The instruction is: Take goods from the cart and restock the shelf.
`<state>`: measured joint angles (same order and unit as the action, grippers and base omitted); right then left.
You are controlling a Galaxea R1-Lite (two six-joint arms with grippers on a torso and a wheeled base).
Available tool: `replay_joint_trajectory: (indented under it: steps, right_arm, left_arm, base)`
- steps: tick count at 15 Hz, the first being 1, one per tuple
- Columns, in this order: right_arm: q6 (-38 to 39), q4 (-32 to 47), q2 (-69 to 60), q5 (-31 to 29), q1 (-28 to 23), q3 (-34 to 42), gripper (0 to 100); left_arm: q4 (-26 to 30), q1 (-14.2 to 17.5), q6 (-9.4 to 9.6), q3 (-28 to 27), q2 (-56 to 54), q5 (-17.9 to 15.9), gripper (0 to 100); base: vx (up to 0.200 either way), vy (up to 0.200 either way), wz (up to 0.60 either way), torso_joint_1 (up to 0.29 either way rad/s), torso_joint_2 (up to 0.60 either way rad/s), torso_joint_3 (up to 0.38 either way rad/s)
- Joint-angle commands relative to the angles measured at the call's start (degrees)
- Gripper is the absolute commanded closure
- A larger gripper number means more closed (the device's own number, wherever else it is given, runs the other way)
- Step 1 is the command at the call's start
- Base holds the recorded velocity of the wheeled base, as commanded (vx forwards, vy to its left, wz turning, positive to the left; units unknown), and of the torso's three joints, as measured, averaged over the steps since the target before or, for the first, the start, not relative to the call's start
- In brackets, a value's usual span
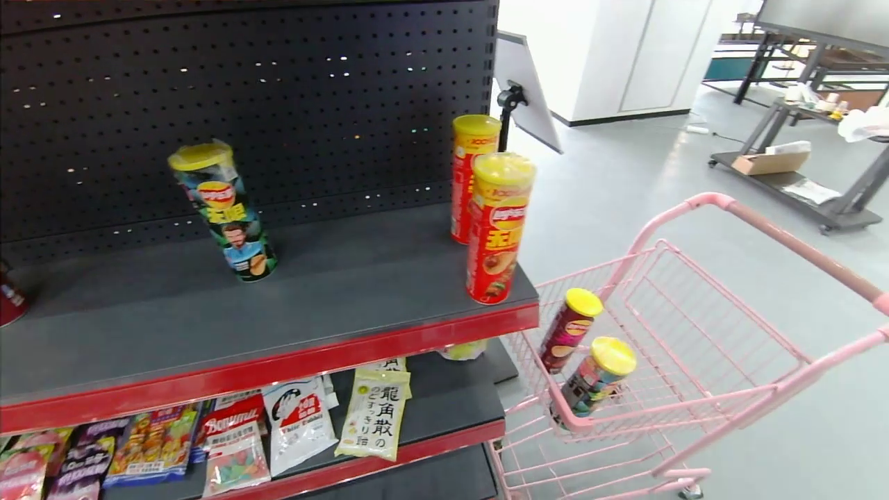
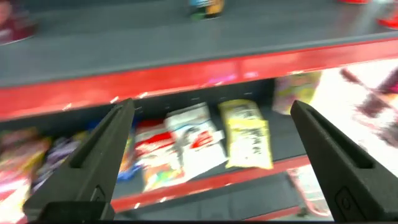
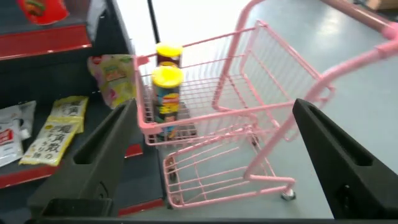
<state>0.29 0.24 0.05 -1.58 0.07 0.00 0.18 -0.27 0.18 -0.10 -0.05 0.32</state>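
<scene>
Fingers (image 2: 93,162) of the left gripper (image 2: 208,112) are spread wide with nothing between them. The fingers (image 3: 99,155) of the right gripper (image 3: 214,107) are parted the same way and also hold nothing.

Beyond the left fingertips stands the black pegboard-backed shelf (image 1: 347,278), with grey boards and glossy red front edges. Beyond the right fingertips is the pink wire cart (image 1: 701,200), just beside the shelf's end.

On the upper board, well past the left fingers, a red crisp tube with a yellow lid (image 1: 496,229) stands at the front corner. A second red tube (image 1: 464,173) stands just behind it, and both carry a round logo and yellow lettering. Farther along that board is a dark blue-green tube (image 1: 222,212) with a yellow lid, the same logo and a printed figure.

Two more goods are in the cart's basket, at the corner nearest the shelf. One is a maroon tube with a yellow lid (image 1: 566,337) and the other a dark multicoloured tube (image 1: 590,382), near the right finger on the shelf side.

On the lower board, seen between the left fingers, lies a pale yellow packet with bold black characters (image 1: 371,413). Just beside it is a white packet with a red mark (image 1: 298,423). The print is too small to make out.
</scene>
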Motion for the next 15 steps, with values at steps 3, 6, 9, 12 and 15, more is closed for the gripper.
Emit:
replay_joint_trajectory:
  steps: [3,6,9,12,15]
  right_arm:
    - [-0.12,0.02,0.04,0.0,0.01,0.0,0]
    - [0.06,0.02,0.04,0.09,0.01,0.0,0]
    - [0.06,0.02,0.04,0.09,0.01,0.0,0]
    - [0.15,0.02,0.04,0.0,0.01,0.0,0]
    - [0.23,0.02,0.04,0.0,0.01,0.0,0]
  left_arm:
    - [-0.01,0.0,-0.01,0.01,0.05,0.03,0]
    - [-0.01,0.0,-0.01,0.01,0.05,0.03,0]
    - [-0.01,0.0,-0.01,0.01,0.05,0.03,0]
    - [-0.01,0.0,-0.01,0.01,0.05,0.03,0]
    - [-0.01,0.0,-0.01,0.01,0.05,0.03,0]
  base:
    - [0.0,0.0,-0.2,-0.002,0.0,0.001]
    - [0.0,0.0,0.0,0.0,0.0,0.0]
    - [0.0,0.0,0.0,-0.078,0.19,0.114]
    - [0.0,0.0,0.0,-0.136,0.35,0.199]
    - [0.0,0.0,0.0,-0.134,0.35,0.207]
